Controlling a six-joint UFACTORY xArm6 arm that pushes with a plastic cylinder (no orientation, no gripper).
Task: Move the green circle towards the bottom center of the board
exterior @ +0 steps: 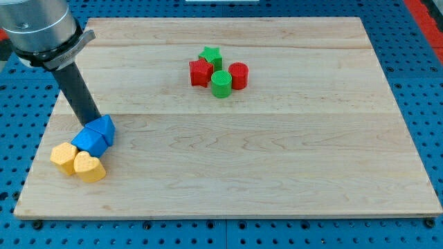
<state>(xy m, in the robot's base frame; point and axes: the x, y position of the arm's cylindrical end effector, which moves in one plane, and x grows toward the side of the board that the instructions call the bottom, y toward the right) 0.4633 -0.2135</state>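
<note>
One upright green circle point(221, 84) among red blocks point(201, 72), my tip point(97, 122) far left, gripper visible.

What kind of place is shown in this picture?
Probably a robotics lab bench: a wooden board lies on a blue perforated table, my tip touches the blue blocks, and small coloured blocks lie grouped.

**Green circle sits high on the board**

The green circle point(221, 84) is a short, upright green cylinder resting flat on the wooden board point(277, 166). It lies in the board's upper half, a little to the view's left of the board's centre line, well apart from the board's bottom edge. Its round top face shows fully; its side wall faces the view's bottom.
</note>
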